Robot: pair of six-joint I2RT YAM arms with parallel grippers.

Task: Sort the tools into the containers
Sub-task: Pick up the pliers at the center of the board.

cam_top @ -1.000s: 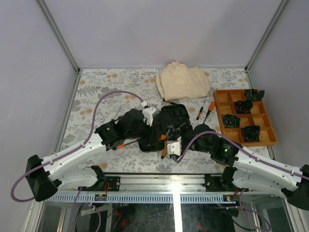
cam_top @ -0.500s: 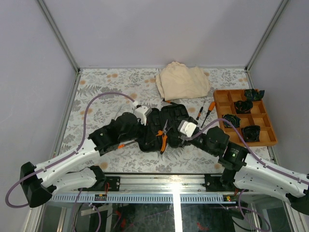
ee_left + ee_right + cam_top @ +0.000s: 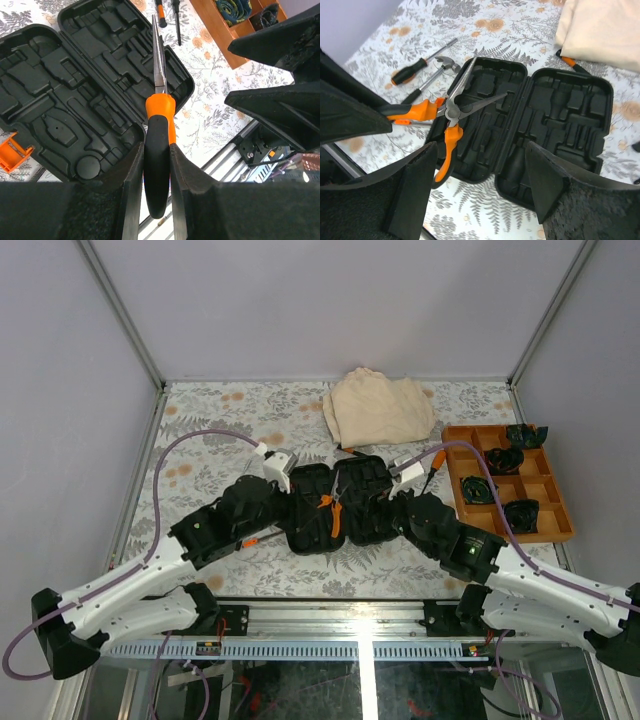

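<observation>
The pliers are seen up off the table, carried over the open case. Only one handle is clamped by the left gripper. The other handle is seen hanging free, and the nose is splayed into two tips above the moulded slots.

That is where trouble can be expected. With a single handle pinched, the tool may be swung or twisted in the grip. A spread tool is also unlikely to be taken by a moulded slot, so it could end up lying across the ridges or caught on the rim. If it were dropped from up here, a bounce out of the case would be feared.

A second risk is judged from the crowding. The right gripper is spread wide and empty just above the same case, near the pliers. Any hasty move could cause a knock between the arms or against the free handle.

Relative to the jaws, the black handle is run straight down the gap of the left pair and squeezed from both sides. The orange collar and metal nose are projected well beyond the gripper. Nothing is touched by the right pair, and from its wrist the pliers are seen ahead and to the left of the gap.

Further out, a screwdriver and a hammer are seen lying on the table beside the case.
</observation>
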